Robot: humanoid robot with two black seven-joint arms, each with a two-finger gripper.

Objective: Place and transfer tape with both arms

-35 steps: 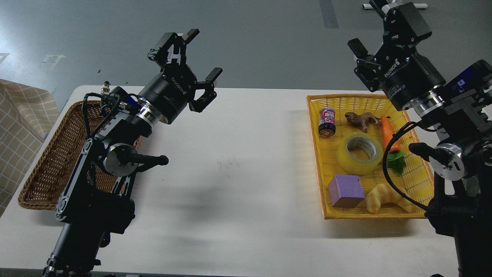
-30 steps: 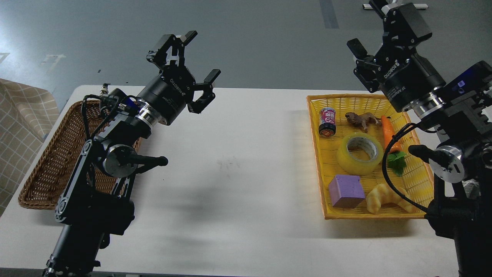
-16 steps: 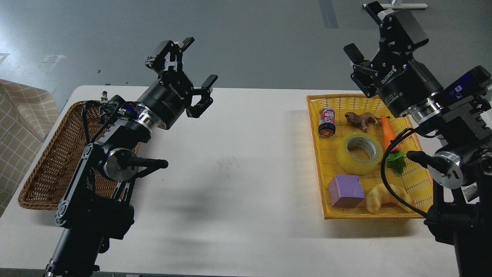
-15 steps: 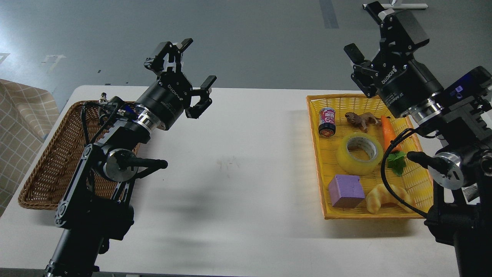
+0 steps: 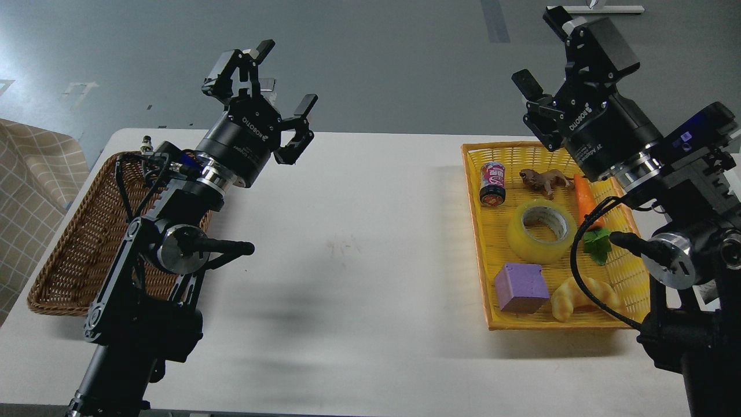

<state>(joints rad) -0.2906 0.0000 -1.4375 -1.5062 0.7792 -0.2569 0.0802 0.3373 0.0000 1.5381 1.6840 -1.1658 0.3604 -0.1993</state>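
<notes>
The tape (image 5: 542, 230), a wide translucent yellow roll with a grey-brown core, lies flat in the middle of the yellow basket (image 5: 480, 255) on the right of the table. My right gripper (image 5: 541, 58) is open and empty, raised above the basket's far edge, up and behind the tape. My left gripper (image 5: 263, 81) is open and empty, raised over the table's far left side, far from the tape.
In the yellow basket also lie a small can (image 5: 492, 183), a toy animal (image 5: 543, 179), a carrot (image 5: 584, 202), a purple cube (image 5: 521, 288) and a croissant (image 5: 582, 297). A brown wicker basket (image 5: 75, 243) sits at the left behind my left arm. The white table (image 5: 359, 249) lies between them.
</notes>
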